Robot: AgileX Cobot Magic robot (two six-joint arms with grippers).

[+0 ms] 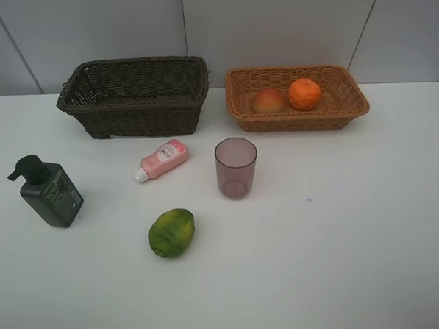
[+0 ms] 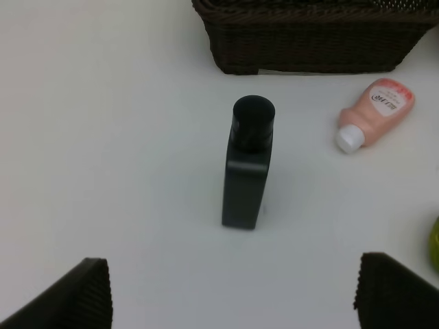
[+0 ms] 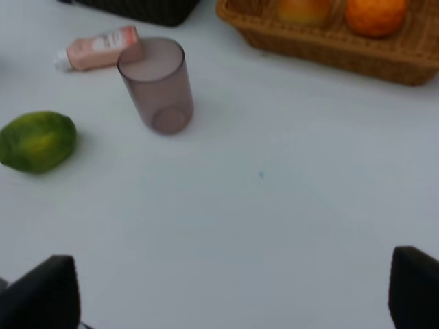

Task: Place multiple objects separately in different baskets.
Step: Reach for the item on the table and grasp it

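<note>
- Tabletop [image 1: 340, 224]: dark brown basket [image 1: 140, 117] back left, tan basket [image 1: 298, 120] beside it holding orange [image 1: 305, 94] and red-yellow fruit [image 1: 269, 101].
- Pump bottle [image 1: 52, 194] upright, spout pointing left.
- Purple cup [image 1: 236, 168] upright; green fruit [image 1: 171, 232] nearer the front.
- Pink tube [image 1: 162, 160] lying flat, cap front-left.
- Left pincer [image 2: 233, 295], right pincer [image 3: 233, 295]: tips only, cropped, spread wide, empty.

Lab-like test bench, bare white table [image 1: 356, 238], plain grey panelled wall [image 1: 271, 22]

Behind and right of the upright purple cup [image 1: 236, 167], an orange [image 1: 305, 94] and a red-yellow fruit [image 1: 268, 101] are held in the tan basket [image 1: 298, 121].
</note>
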